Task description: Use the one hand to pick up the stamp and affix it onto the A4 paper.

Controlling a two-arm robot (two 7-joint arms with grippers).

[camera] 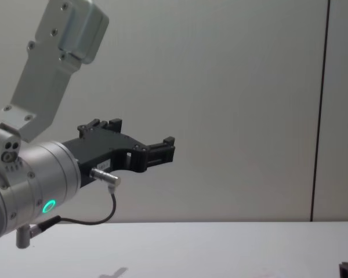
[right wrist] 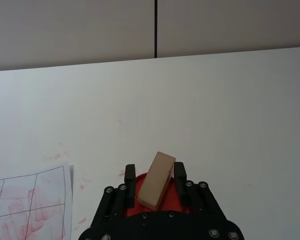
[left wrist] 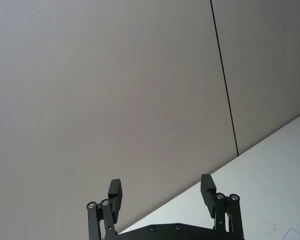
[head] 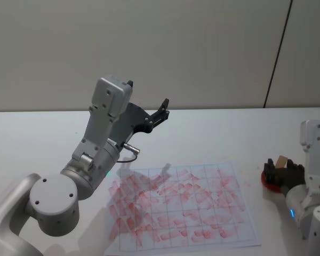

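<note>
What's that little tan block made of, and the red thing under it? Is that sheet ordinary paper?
The block at the right gripper looks like bare wood: pale tan, matt, square-edged. The red pad under it may be a plastic-cased ink pad; too hidden to say. The sheet looks like thin plain paper: flat, printed grid, red ink smudges.

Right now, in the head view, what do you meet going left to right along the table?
Left arm's round joint → A4 paper → stamp, with the right gripper around it. The left gripper, raised and open, overlaps the paper's span, so it is left out.
</note>
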